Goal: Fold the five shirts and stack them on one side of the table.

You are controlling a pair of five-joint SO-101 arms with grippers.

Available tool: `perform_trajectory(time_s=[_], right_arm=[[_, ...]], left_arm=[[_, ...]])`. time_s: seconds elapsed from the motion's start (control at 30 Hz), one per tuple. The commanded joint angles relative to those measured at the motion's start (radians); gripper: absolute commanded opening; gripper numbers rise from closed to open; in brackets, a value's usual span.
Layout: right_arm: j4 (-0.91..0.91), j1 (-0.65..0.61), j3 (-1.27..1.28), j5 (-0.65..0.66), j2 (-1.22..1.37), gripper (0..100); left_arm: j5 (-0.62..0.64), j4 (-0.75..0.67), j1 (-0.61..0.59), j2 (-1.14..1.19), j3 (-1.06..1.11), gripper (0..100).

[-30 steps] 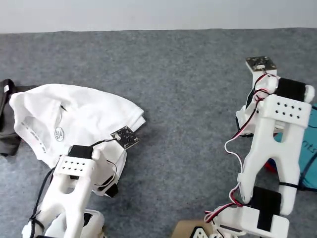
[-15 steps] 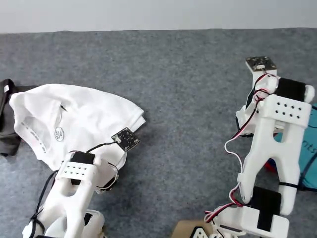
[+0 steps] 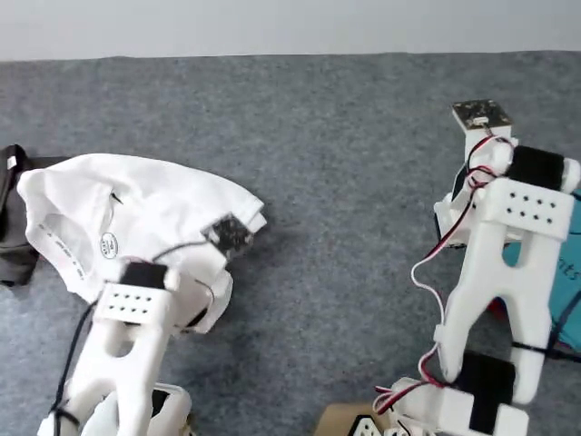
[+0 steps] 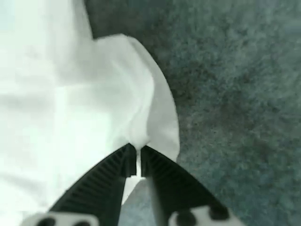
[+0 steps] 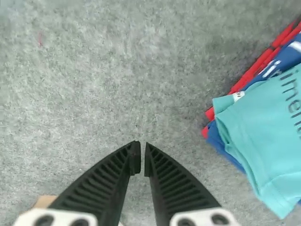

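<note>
Folding the white shirt (image 3: 136, 213) at left edge of the table (image 3: 345, 136).
Hem pinched in left gripper (image 4: 136, 162); right gripper (image 5: 142, 160) closed, empty. Next, probably: dragging hem across, then letting go.

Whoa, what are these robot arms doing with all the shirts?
They're folding shirts. The left hand is pinched shut on an edge of the white shirt, which lies rumpled on the grey table. The right hand is shut and holds nothing, hanging over bare table beside a folded stack: a teal shirt on top, a blue shirt and a red shirt under it.
</note>
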Motion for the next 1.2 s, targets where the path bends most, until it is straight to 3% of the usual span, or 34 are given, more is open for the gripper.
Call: perform_trajectory(time_s=[0.0, 0.13, 0.27, 0.4, 0.6, 0.73, 0.87, 1.0, 1.17], right_arm=[[0.036, 0.008, -0.011, 0.078, -0.079, 2.5], [0.035, 0.007, -0.011, 0.114, -0.104, 2.5], [0.028, 0.004, -0.011, 0.12, -0.101, 2.5], [0.027, -0.056, -0.011, 0.12, -0.099, 2.5], [0.005, -0.171, -0.008, 0.12, -0.099, 2.5], [-0.03, -0.205, -0.006, 0.12, -0.096, 2.5], [-0.022, -0.211, -0.006, 0.12, -0.048, 2.5], [-0.01, -0.206, -0.006, 0.12, -0.019, 2.5], [0.01, -0.206, -0.008, 0.12, -0.013, 2.5]], left_arm=[[0.002, 0.184, 0.003, -0.069, -0.213, 0], [0.003, 0.269, -0.064, -0.11, -0.315, 0], [-0.005, 0.278, -0.298, -0.129, -0.394, 0], [-0.091, 0.279, -0.537, -0.126, -0.44, 0], [-0.238, 0.273, -0.755, -0.126, -0.44, 0], [-0.258, 0.302, -0.75, -0.126, -0.424, 0], [-0.261, 0.361, -0.651, -0.127, -0.374, 1], [-0.261, 0.408, -0.566, -0.132, -0.363, 10], [-0.262, 0.411, -0.554, -0.132, -0.358, 19]])
